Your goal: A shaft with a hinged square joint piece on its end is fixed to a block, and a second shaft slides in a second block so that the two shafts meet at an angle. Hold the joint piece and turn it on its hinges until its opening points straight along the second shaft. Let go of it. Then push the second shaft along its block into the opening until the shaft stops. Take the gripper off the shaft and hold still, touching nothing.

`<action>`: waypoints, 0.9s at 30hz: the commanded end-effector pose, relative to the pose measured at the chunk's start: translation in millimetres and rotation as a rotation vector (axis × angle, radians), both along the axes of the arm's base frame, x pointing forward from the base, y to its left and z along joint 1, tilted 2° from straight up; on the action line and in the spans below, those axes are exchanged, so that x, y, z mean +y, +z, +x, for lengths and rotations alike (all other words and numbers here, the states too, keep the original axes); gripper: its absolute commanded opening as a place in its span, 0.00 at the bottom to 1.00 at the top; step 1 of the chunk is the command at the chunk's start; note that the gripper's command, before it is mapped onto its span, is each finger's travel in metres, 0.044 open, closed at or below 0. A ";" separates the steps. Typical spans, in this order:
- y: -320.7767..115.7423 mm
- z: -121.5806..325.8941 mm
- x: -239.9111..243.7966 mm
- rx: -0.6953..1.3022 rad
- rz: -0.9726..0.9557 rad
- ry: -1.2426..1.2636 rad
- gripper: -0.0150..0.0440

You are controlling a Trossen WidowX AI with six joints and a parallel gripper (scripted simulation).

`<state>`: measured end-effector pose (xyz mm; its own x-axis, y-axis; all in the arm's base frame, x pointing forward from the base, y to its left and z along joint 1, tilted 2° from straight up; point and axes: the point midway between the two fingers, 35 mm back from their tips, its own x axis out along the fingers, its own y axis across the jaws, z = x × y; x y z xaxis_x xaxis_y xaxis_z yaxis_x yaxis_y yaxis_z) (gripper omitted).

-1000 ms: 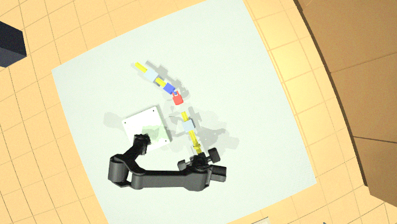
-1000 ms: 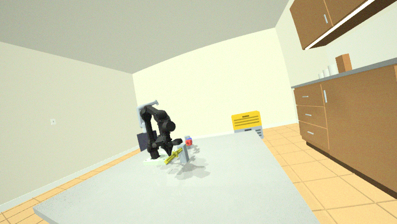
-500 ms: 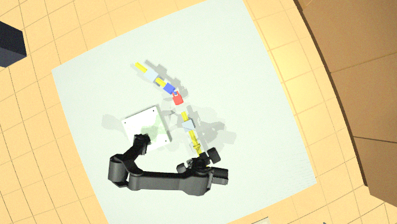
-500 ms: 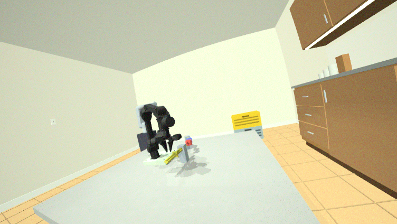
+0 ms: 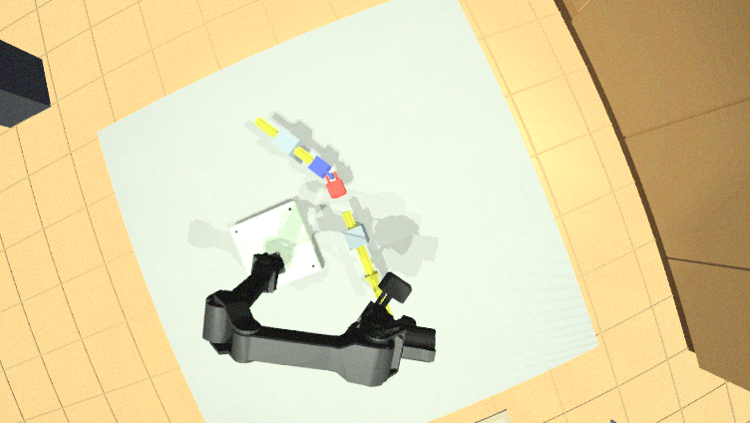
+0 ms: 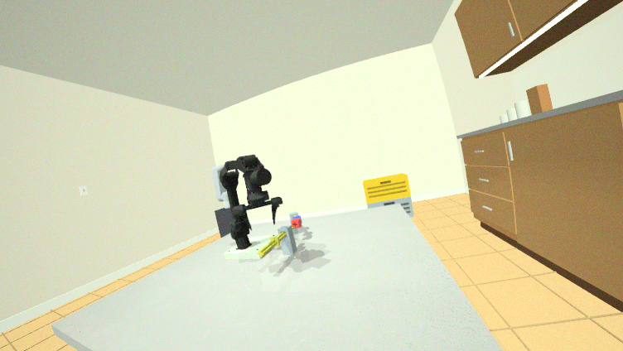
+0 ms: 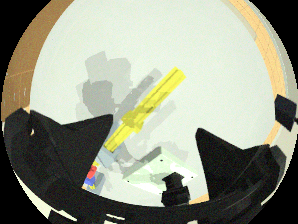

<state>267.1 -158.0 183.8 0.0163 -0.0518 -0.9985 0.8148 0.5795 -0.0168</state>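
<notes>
The red joint piece (image 5: 336,188) (image 6: 296,223) (image 7: 91,171) hangs on the blue hinge part (image 5: 319,167) at the end of the first yellow shaft (image 5: 265,126). Its opening side faces roughly toward the second shaft's near end, with a gap between. The first shaft passes through a pale block (image 5: 286,142). The second yellow shaft (image 5: 363,257) (image 6: 267,248) (image 7: 162,89), with a collar, runs through the other block (image 5: 356,236) (image 6: 286,242) (image 7: 107,157). My gripper (image 6: 262,226) (image 7: 156,125) is wide open and empty, above the second shaft's rear part. In the top view the arm partly hides the shaft's rear end.
The white base plate (image 5: 309,259) (image 6: 235,255) (image 7: 142,175) carries the arm, to the left of the second shaft in the top view. The second block stands upright between the gripper's side and the joint piece. Cabinets stand off the table to the right.
</notes>
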 end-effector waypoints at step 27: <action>21.7 11.0 58.0 -0.061 0.131 0.162 1.00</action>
<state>276.8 -113.7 208.6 0.0629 0.0498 -0.9968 0.6627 0.7447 0.0790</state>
